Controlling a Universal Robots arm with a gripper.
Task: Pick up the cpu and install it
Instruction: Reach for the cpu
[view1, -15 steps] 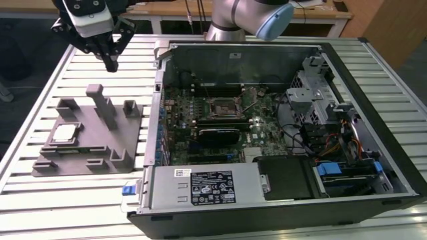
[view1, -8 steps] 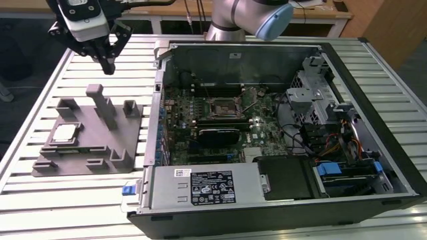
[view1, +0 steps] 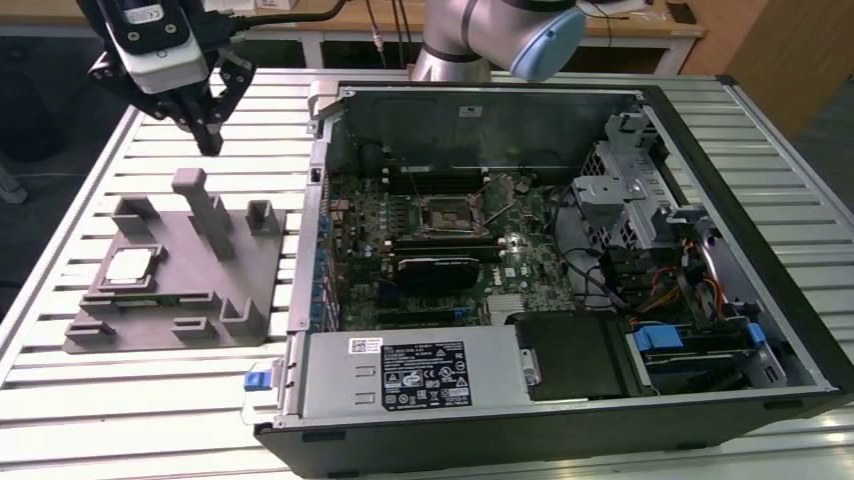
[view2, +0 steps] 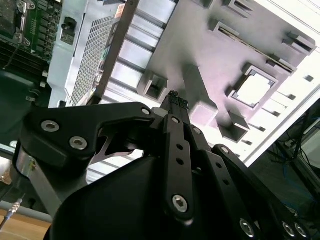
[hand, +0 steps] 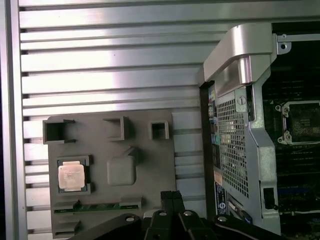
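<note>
My gripper (view1: 208, 145) hung closed and empty over the grey fixture (view1: 187, 290) — the cpu (view1: 130, 264) sat unpicked below it, the motherboard socket (view1: 445, 212) beyond unfilled.

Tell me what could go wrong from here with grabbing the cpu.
The gripper is shut and empty; descending like that, it might press on the cpu rather than grasp it.
It hangs near the upright post of the grey fixture, not over the cpu, so a low sideways move could strike the post.
Raised tabs hug the cpu's pocket and may block a clean grasp.
</note>
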